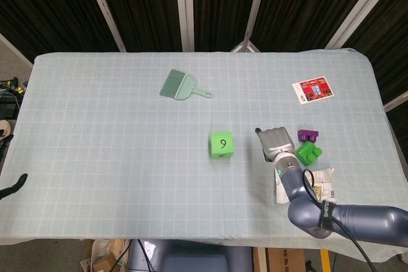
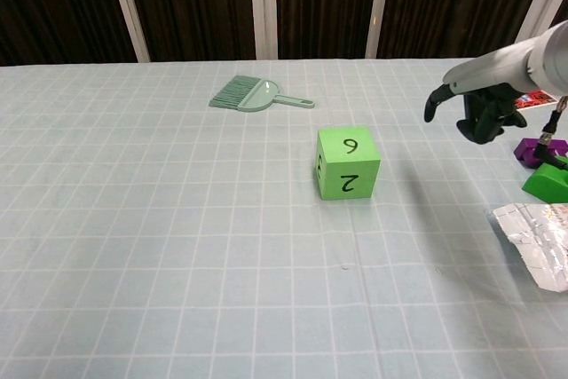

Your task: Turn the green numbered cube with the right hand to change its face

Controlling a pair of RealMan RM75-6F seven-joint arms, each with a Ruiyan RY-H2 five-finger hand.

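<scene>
Table [image 1: 95,157]: grid cloth, carrying all items.
Right hand [image 1: 275,141]: hanging above the cloth, fingers apart and drooping, holding nothing, right of the cube.
Left hand [image 1: 13,186]: showing only dark fingertips at the table's edge; state not readable.
Green cube [image 1: 221,144]: sitting mid-table, 9 facing up, untouched.
Brush [image 1: 180,85]: lying far behind.
Risk: a glancing sideways contact could slide the cube instead of tipping it.

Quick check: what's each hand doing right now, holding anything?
Left hand: only a sliver shows; cannot be told.
Right hand: fingers partly curled, holding nothing, apart from the green numbered cube.
</scene>
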